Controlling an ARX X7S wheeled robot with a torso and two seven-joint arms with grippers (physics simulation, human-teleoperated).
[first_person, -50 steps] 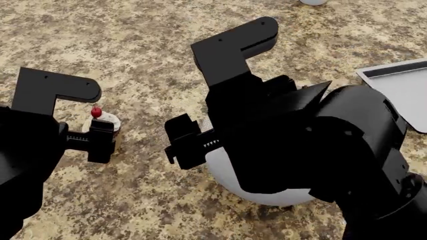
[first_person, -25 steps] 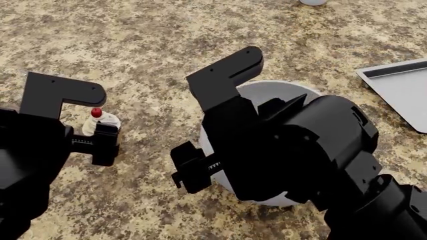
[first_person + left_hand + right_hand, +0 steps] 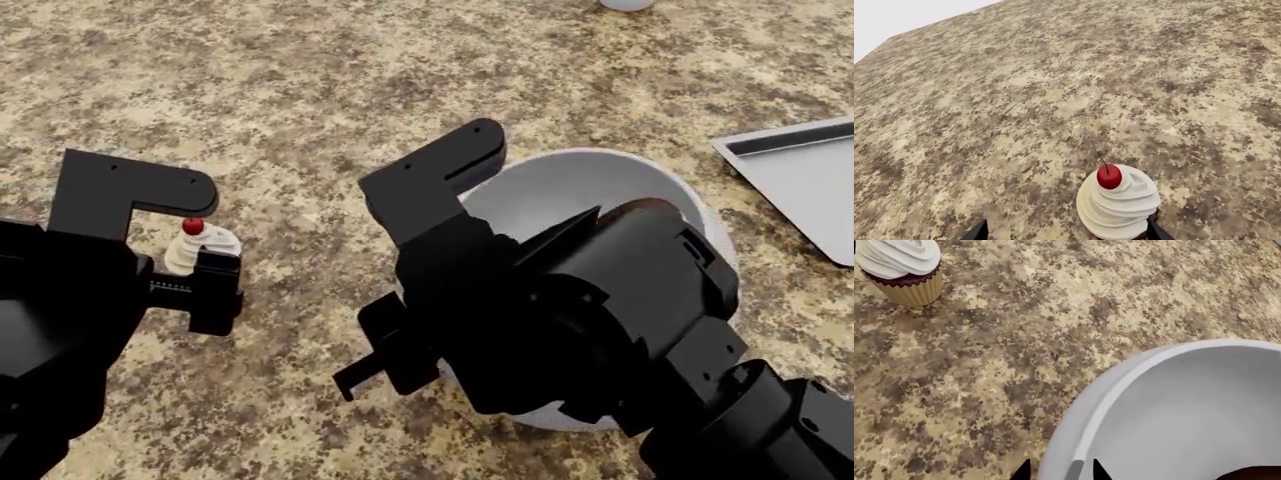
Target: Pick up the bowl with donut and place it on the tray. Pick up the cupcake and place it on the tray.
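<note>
Nearest you, your right gripper sits at the near rim of the bowl. The right wrist view shows two dark finger tips straddling that rim, one inside and one outside, with a narrow gap between them; whether they are pressing on the rim cannot be told. A brown sliver at the frame's corner is probably the donut, lying in the bowl. The risk here is a pinch on one thin glossy edge of a large round-bellied vessel: on lifting it may pivot or slip out, tipping the donut onto the table.

Further out on your left, the left gripper has its fingers spread wide either side of the cupcake, holding nothing. The cupcake stands upright on the table but sits close to one finger, not centred. Closing from there could shove or topple it, or crush the frosting if you grip too high.

Farthest, the tray lies at the right edge of the head view, close to the bowl but well apart from the cupcake and only partly visible. Your right arm hides much of the bowl, so judge the carry carefully.
</note>
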